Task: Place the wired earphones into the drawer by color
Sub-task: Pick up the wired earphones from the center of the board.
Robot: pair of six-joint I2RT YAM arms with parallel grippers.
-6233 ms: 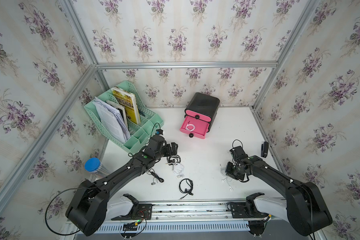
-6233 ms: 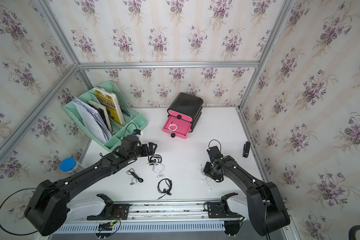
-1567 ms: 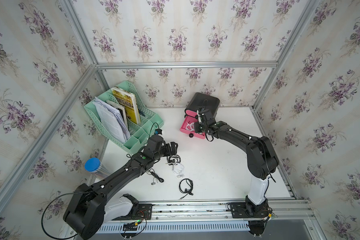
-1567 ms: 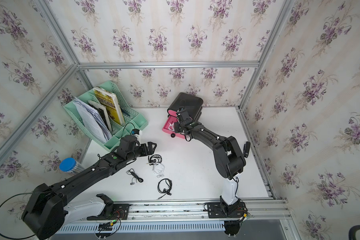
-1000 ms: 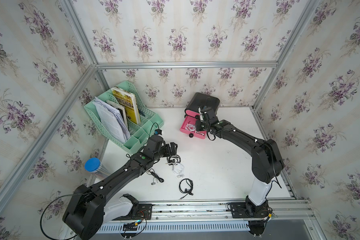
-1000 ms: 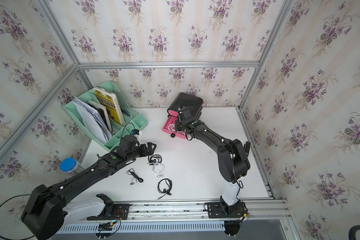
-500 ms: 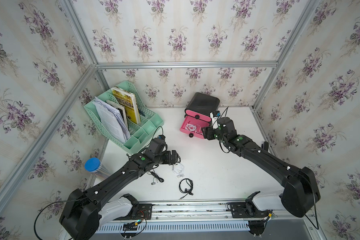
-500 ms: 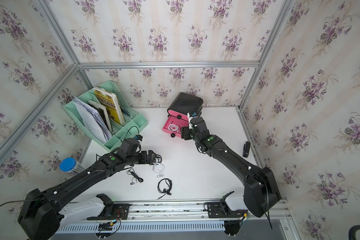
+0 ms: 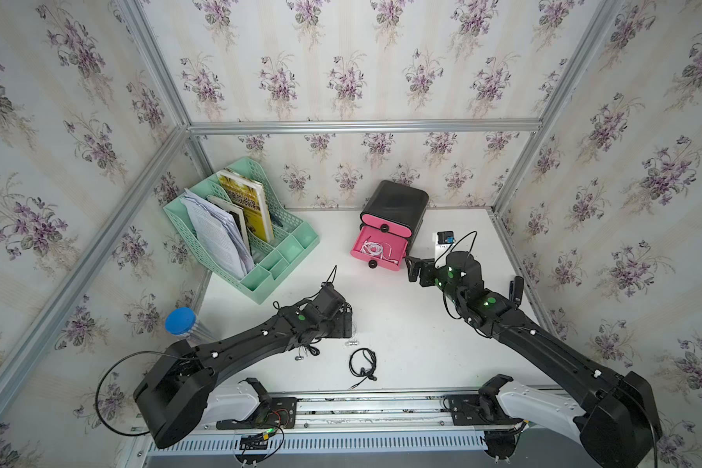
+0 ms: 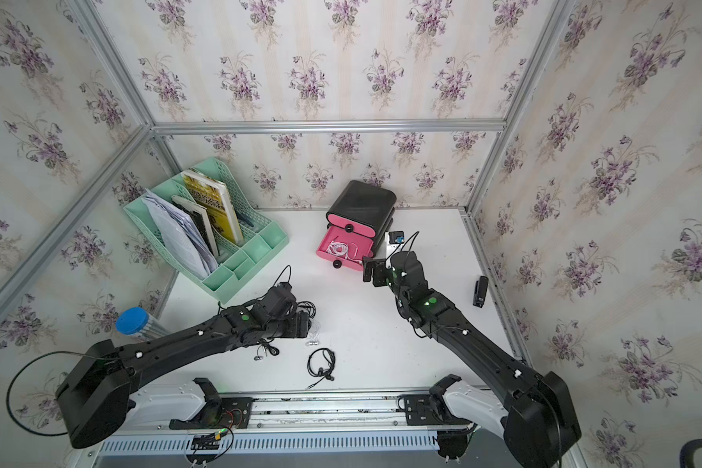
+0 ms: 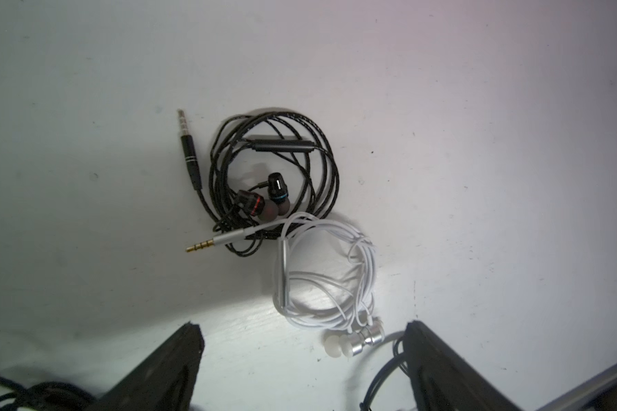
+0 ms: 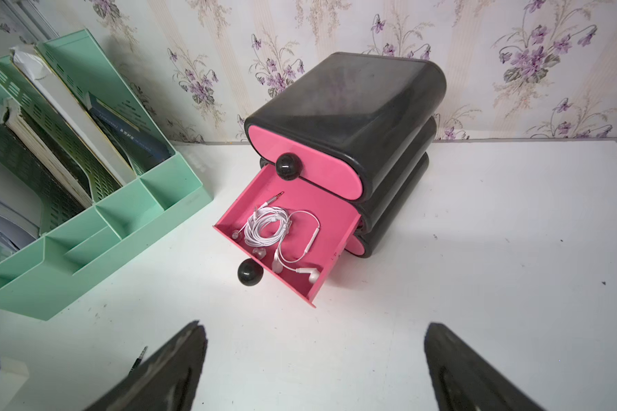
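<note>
No readable text, book cover illegible

I count three black earphone sets and one white earphone set loose on the tabletop. Two more white sets lie in the open drawer, which makes six in all. There is one black cabinet with three stacked pink drawers, and two round knobs show clearly. Around it I count one mint-green file rack far left, one blue-lidded tube, one black stapler at the right, and my two tools, the left tool and the right tool.
</note>
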